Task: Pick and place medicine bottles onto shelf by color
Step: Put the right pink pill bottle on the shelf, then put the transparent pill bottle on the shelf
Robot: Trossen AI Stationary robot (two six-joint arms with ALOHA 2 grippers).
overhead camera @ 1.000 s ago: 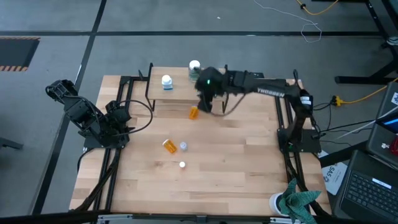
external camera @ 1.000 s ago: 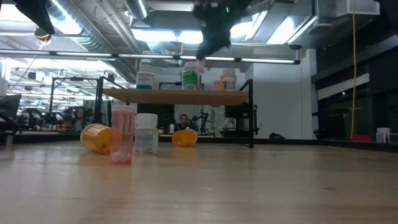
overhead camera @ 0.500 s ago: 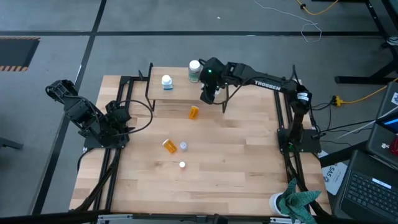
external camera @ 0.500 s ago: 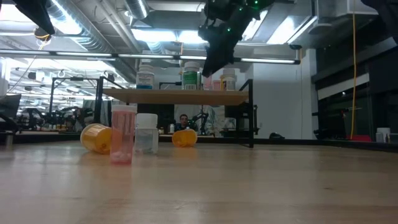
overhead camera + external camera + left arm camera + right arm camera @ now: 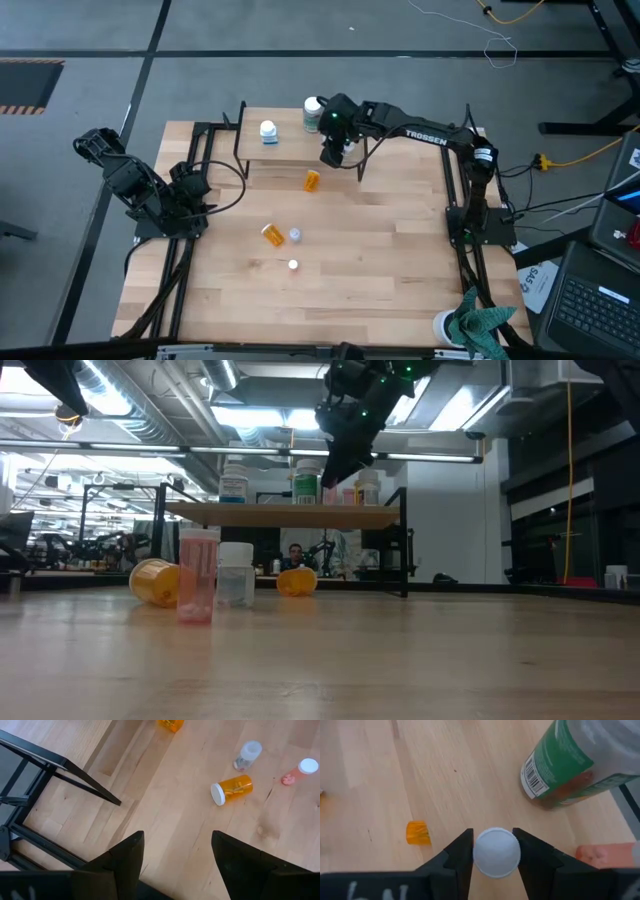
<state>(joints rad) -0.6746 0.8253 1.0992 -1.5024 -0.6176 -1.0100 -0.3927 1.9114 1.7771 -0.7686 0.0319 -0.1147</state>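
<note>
Right gripper (image 5: 496,851) shifted over shelf (image 5: 290,150), fingers clamped on white-capped bottle (image 5: 496,852); left fingers (image 5: 127,857) apart; ceiling-lit room.

Green bottle (image 5: 568,762) — white cap (image 5: 496,852)

- bench (image 5: 380,260): two orange bottles lying (image 5: 272,234) (image 5: 312,180), clear bottle (image 5: 295,235) and pink bottle (image 5: 293,265) upright, centre frame
- shelf (image 5: 290,150), upper centre: white bottle (image 5: 268,131), green bottle (image 5: 312,113)
</note>
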